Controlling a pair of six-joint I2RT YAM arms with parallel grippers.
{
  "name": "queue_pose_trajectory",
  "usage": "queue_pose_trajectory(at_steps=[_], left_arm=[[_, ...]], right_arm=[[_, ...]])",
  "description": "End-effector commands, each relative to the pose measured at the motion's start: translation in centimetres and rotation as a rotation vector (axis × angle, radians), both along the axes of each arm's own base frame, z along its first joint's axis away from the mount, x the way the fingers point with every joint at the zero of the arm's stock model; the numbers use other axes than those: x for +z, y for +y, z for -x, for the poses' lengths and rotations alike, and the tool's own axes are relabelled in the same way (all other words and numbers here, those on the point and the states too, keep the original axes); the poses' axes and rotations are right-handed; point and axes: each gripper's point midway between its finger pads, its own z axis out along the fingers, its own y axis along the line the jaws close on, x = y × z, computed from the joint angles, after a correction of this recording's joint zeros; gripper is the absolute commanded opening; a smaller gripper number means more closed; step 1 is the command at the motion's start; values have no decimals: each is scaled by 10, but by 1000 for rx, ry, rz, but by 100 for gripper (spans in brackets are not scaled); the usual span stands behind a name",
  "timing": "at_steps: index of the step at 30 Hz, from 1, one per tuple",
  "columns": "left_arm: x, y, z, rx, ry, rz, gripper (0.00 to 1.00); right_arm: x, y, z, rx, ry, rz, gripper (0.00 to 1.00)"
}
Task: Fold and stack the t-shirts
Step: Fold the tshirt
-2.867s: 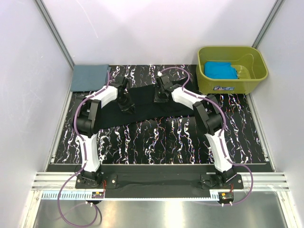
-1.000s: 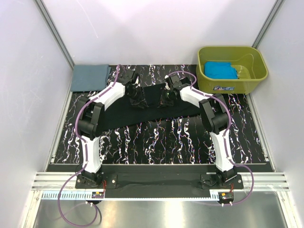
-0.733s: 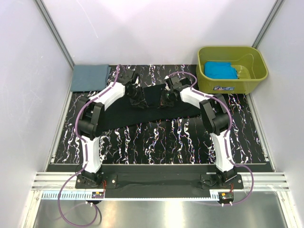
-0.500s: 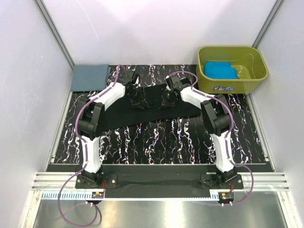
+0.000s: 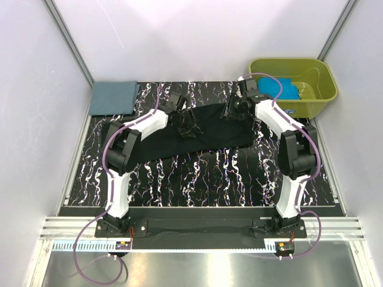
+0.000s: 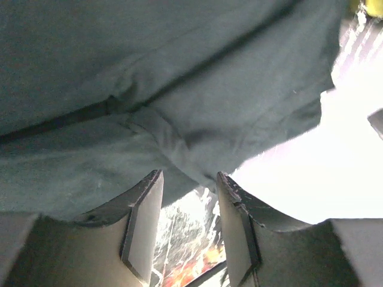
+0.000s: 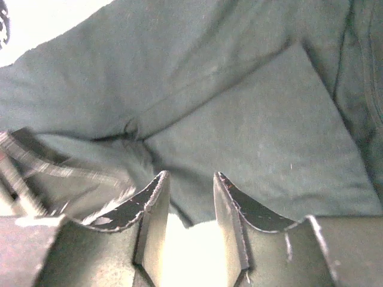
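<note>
The large black t-shirt [image 5: 216, 130] lies spread in a long band across the middle of the marbled table. My left gripper [image 5: 190, 128] sits over its middle, jaws open, with cloth just beyond the fingertips in the left wrist view [image 6: 189, 174]. My right gripper [image 5: 230, 112] is at the shirt's far right edge, jaws open and empty, cloth [image 7: 239, 119] ahead of its tips [image 7: 191, 175]. The slate grey-blue t-shirt [image 5: 112, 97] lies folded at the far left corner. The turquoise-blue t-shirt [image 5: 277, 89] lies in the tub.
The olive-green tub [image 5: 317, 98] stands at the far right corner, close to my right arm. White walls and metal posts close in the table on three sides. The marbled tabletop [image 5: 203, 179] shows bare in front of the black shirt.
Both grippers have moved right and towards the far side; the right arm has swung out towards the tub. The black shirt's right part now lies wider and further right.
</note>
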Motion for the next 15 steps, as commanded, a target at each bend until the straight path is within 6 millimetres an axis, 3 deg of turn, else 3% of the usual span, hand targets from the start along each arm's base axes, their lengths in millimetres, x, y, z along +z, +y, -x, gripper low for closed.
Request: queue_pose_trajectory(at_steps=[1,5,11,15], left_arm=[[1,-3,-8,103,0,36,46],[1,-7,-4,144,-11,65,49],[-21,-17,-1,164,47,92,49],[-15,-21,-7,177,21,102,45]], right_arm=[[22,3,20,50,-34,10,44],[5,-11,31,16,4,41,42],[-10,-29,42,-11,41,52,35],[-19,-37,49,-24,63,60,33]])
